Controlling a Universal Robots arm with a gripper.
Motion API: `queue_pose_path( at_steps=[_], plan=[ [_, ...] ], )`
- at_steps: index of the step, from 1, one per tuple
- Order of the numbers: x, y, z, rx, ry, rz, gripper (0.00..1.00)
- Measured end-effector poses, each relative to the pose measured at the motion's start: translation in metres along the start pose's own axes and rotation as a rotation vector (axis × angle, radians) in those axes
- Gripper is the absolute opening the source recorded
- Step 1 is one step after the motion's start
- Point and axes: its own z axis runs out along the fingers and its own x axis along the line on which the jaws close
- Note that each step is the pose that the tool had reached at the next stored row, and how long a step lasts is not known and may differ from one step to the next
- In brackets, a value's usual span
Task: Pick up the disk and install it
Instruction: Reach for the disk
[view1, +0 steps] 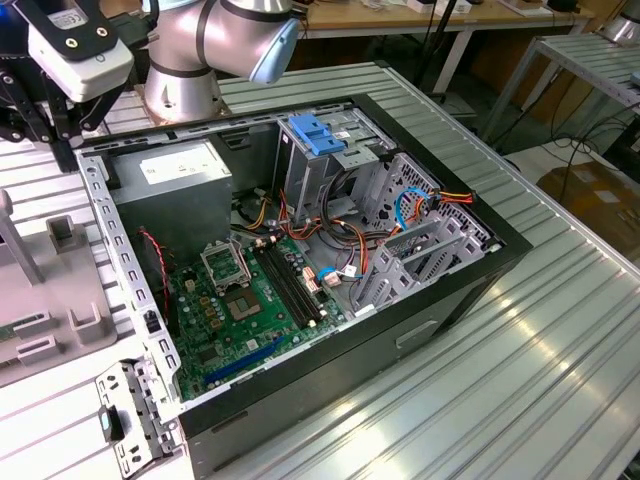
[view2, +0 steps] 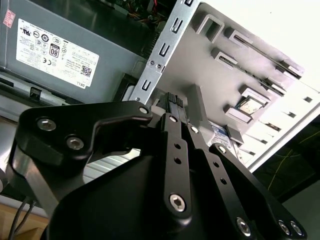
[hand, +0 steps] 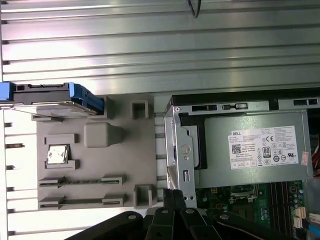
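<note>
Fingers (view2: 173, 102) of the gripper (hand: 173, 193) are together with nothing between them; in both wrist views the two black tips meet at one point. The tips hang over the seam where the grey fixture (hand: 100, 165) meets the perforated metal edge of the case (view1: 430, 290). Just beside the tips, inside the case, lies the power supply (hand: 255, 150) with its white label. The green motherboard (hand: 260, 200) adjoins it. On the fixture, past the tips, a small square chip (hand: 57, 154) sits in a pocket. The disk (hand: 50, 97) rests at the fixture corner farthest from the gripper, well apart from the tips. It is a dark slab with light-blue carrier at both ends. Its long side runs along the fixture's far edge, and one end reaches past the fixture's side. It lies outside the case, not installed. Beyond the disk runs the ribbed aluminium table (hand: 160, 40). In the exterior view the case lies open on its side on this table. The gripper is at the exterior view's left, above the fixture and near the case corner that holds the power supply. The arm (view1: 200, 50) rises behind the case. A blue bracket (view1: 315, 135) sits on the drive cage at the far wall of the case.
</note>
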Motion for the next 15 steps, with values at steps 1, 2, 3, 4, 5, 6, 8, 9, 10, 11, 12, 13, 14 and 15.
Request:
queue_pose_path(
  at_steps=[1, 2, 3, 4, 5, 6, 8, 9, 10, 11, 12, 13, 14, 15],
  plan=[
    [0.0008, -0.0001, 0.0, 0.0, 0.0, 0.0, 0.11],
    [0.0015, -0.0001, -0.0001, 0.0, 0.0001, 0.0, 0.11],
    [0.0022, -0.0002, -0.0001, 0.0001, 0.0, 0.0, 0.11],
    [0.0028, -0.0002, -0.0001, 0.0, 0.0, 0.0, 0.11],
    [0.0035, -0.0003, -0.0001, 0.0, 0.0001, 0.0, 0.11],
    [0.0042, -0.0003, -0.0001, 0.0, 0.0, 0.0, 0.11],
    [0.0056, -0.0004, -0.0001, 0.0, 0.0, 0.0, 0.11],
    [0.0068, -0.0005, -0.0002, 0.0, 0.0, 0.0, 0.11],
    [0.0078, -0.0006, -0.0002, 0.0, 0.0, 0.0, 0.11],
    [0.0087, -0.0006, -0.0002, 0.0, 0.0, 0.0, 0.11],
    [0.0094, -0.0007, -0.0002, 0.0, 0.0, 0.0, 0.11],
    [0.0103, -0.0008, -0.0003, 0.0, 0.0, 0.0, 0.11],
    [0.0112, -0.0008, -0.0003, 0.0, 0.0, 0.0, 0.11],
    [0.0127, -0.001, -0.0003, 0.0, 0.0, 0.0, 0.11]
  ],
)
